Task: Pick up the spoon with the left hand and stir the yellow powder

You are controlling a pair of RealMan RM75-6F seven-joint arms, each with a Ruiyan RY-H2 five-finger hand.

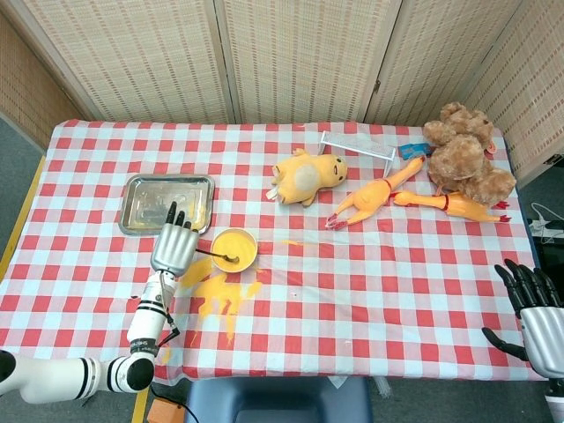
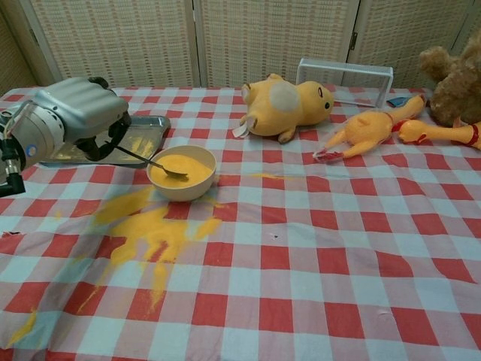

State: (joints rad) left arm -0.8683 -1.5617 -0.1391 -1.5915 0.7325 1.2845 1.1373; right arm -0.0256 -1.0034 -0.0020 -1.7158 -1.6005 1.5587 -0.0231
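Stirring step in hand. Head view: left hand (image 1: 172, 247) beside bowl (image 1: 233, 249), spoon (image 1: 218, 256) tip in yellow powder (image 1: 240, 247); right hand (image 1: 534, 310) idle at desk (image 1: 370, 282) edge, fingers spread. Chest view: left fingers (image 2: 113, 135) curled around spoon handle; spilled powder (image 2: 150, 229) before bowl. Next move needs small, gentle circles.

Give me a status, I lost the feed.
Left hand holds spoon, tip in bowl of yellow powder. Right hand open, idle. Spilled powder beside bowl; nothing blocking.
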